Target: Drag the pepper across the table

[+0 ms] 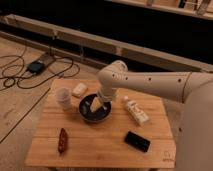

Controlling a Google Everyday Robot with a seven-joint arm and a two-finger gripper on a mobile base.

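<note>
The pepper (62,140) is a slim dark red-brown thing lying near the front left of the light wooden table (105,147). My gripper (98,106) hangs from the white arm over the dark bowl (92,114) at the table's middle, well to the right of and behind the pepper. It is nowhere near the pepper.
A white cup (64,97) and a small pale block (79,90) stand at the back left. A white bottle (135,110) lies at the right. A flat black device (137,141) lies at the front right. Cables (30,70) run on the floor at left.
</note>
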